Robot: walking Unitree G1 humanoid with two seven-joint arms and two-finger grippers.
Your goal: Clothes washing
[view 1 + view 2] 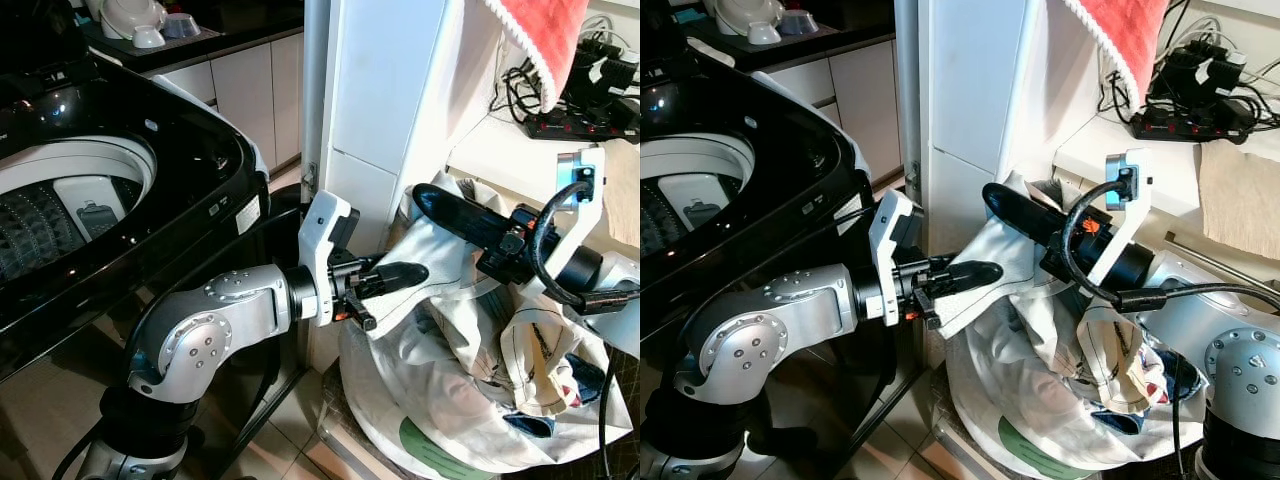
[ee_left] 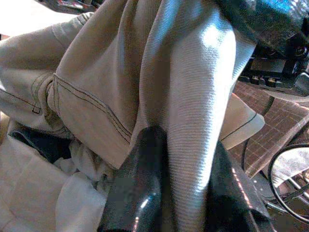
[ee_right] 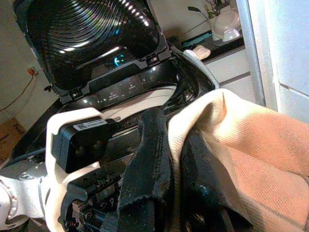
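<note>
A beige garment (image 1: pixel 440 290) rises out of a white laundry bag (image 1: pixel 440 410) on the floor, to the right of the washing machine (image 1: pixel 150 190). My left gripper (image 1: pixel 405 274) reaches in from the left and is shut on a fold of it; in the left wrist view the cloth (image 2: pixel 193 121) runs between the two black fingers (image 2: pixel 140 193). Just above, my right gripper (image 1: pixel 428 200) points left and is shut on the garment's upper edge, with the cloth (image 3: pixel 251 159) pinched beside its fingers (image 3: pixel 149 159). The washer's drum (image 1: pixel 60 215) is uncovered and its lid (image 3: pixel 91 34) stands up.
A white tiled wall end stands between the washer and the bag. A red towel (image 1: pixel 545 40) hangs over a white shelf holding a power strip (image 1: pixel 580 122) and cables. Bowls (image 1: pixel 135 20) sit on the dark counter behind. More clothes (image 1: pixel 540 420) fill the bag.
</note>
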